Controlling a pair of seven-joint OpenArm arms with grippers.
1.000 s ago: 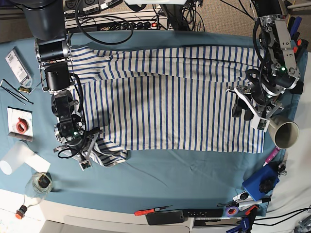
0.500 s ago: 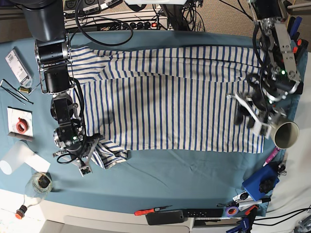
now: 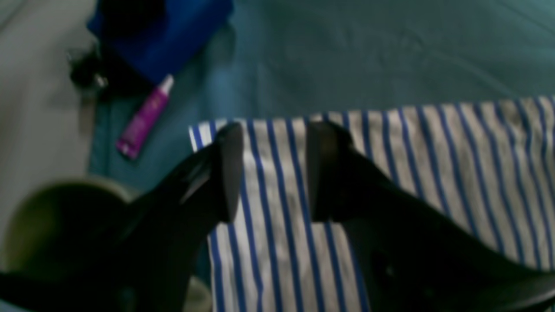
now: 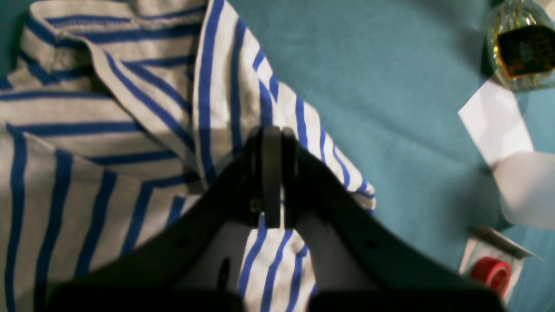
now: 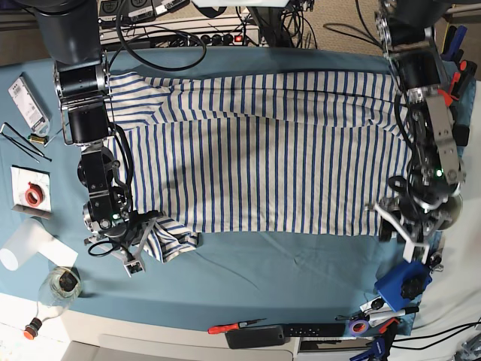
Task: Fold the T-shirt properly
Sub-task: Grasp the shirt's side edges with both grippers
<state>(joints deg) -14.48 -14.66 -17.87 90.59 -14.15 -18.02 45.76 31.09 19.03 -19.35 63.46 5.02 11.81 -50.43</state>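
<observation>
The striped T-shirt (image 5: 263, 150) lies spread flat across the teal tablecloth (image 5: 263, 278), hem at the right. Its near left sleeve (image 5: 171, 239) is bunched. My right gripper (image 5: 139, 242) sits at that sleeve. In the right wrist view it (image 4: 272, 132) is shut, pinching the sleeve fabric (image 4: 243, 86). My left gripper (image 5: 398, 228) hovers over the shirt's near right hem corner. In the left wrist view it (image 3: 276, 132) is open, with one finger on each side of a strip of the striped corner (image 3: 277, 182), nothing held.
Beside the left gripper are a purple tube (image 3: 145, 117), a blue box (image 5: 402, 282) and a mug (image 3: 56, 216). A glass bottle (image 5: 60, 284), a white cup (image 5: 26, 247) and red tape (image 5: 31, 195) lie near the right gripper. Tools (image 5: 301, 329) line the front edge.
My left arm has swung from the middle of the hem towards the near right corner, gripper still open. My right gripper has shifted slightly nearer the front edge with the sleeve.
</observation>
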